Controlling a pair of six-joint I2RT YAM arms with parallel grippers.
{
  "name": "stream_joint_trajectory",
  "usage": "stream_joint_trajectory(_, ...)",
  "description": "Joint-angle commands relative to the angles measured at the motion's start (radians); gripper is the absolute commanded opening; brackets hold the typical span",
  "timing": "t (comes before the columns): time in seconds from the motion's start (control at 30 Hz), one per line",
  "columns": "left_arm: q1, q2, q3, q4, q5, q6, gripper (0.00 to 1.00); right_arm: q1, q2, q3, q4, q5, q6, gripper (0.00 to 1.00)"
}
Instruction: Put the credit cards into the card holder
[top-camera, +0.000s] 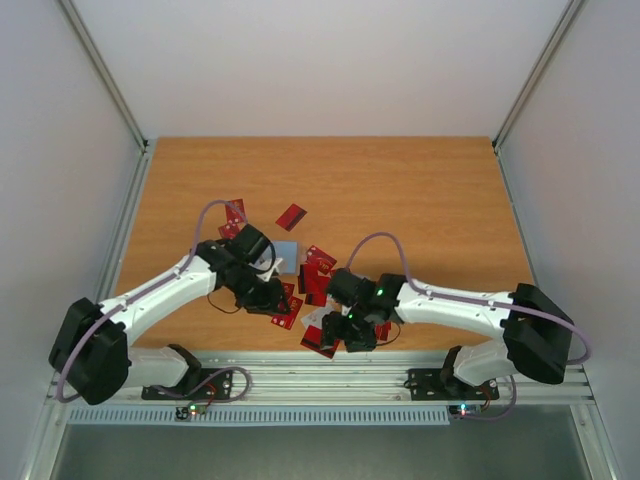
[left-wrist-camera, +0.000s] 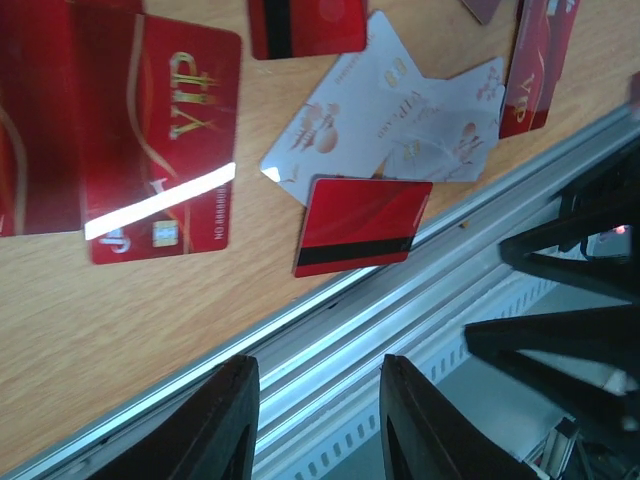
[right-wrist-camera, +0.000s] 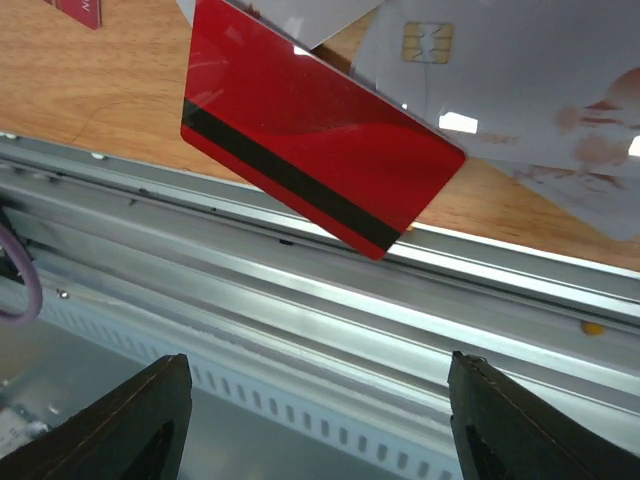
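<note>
Right now both of your grippers hang over the wood, just inside the near edge. The right gripper (right-wrist-camera: 320, 430) stands wide and empty. The left gripper (left-wrist-camera: 320, 425) is narrower, with a clear gap between its fingers and nothing in it either.

By the right gripper, a striped red card (right-wrist-camera: 315, 140) pokes its corner out past the table (top-camera: 400, 190) edge, over the rail. Nudge it from the far side and it will likely tip into the rail's channel, where you would struggle to reach it. Behind it lie white cards (left-wrist-camera: 390, 120), overlapping each other. A pinch there could lift two at once or slide the stack.

Your arms sit very close together, so sending both toward the same cluster risks a knock between them. The cards are glossy and lie flat on the wood, so fingertips may skate off instead of getting under an edge.

Farther in, a pale grey square (top-camera: 287, 250) beside the left arm reads as the card holder, though no tan shows, so confirm it first. More red cards (top-camera: 291, 216) lie scattered beyond it.
</note>
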Motion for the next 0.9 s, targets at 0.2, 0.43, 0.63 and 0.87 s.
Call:
stream_joint_trajectory(0.2,-0.089,0.125,-0.021,0.167,0.056,-0.041,0.32,0.094,0.030,-0.208,0.478,0.103,0.292,0.71)
stream_joint_trajectory(0.43,-0.142,0.209,-0.012,0.227,0.065,-0.020,0.30,0.093,-0.020,-0.354,0.665,0.098,0.296,0.71)
stream_joint_trajectory(0.63,-0.181,0.288,-0.038,0.309,0.042,-0.035,0.28,0.093,-0.023,-0.494,0.906,0.096,0.300,0.70)
stream_joint_trajectory(0.87,-0.206,0.366,-0.030,0.351,-0.008,-0.070,0.26,0.088,-0.008,-0.541,1.018,0.076,0.291,0.68)
